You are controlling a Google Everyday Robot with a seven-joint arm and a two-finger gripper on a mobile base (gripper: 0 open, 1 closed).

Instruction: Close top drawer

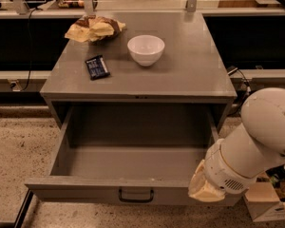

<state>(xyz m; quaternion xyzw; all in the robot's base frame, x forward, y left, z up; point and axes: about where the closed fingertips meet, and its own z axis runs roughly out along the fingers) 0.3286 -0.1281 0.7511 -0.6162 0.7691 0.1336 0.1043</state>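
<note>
While the one top drawer (85, 192) stands open, one gripper (204, 190), its state unclear, sits at the front's right end.

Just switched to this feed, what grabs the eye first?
The top drawer gapes wide open and empty, centre frame. The bulky white arm fills the lower right, its tan pincer at the drawer's front right corner. A white bowl sits on the cabinet top.

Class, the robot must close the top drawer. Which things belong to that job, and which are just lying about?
Job: top drawer, open; loop handle; end effector at its front right corner.
Lying about: white bowl, dark packet, crumpled wrapper, on the cabinet top.
</note>
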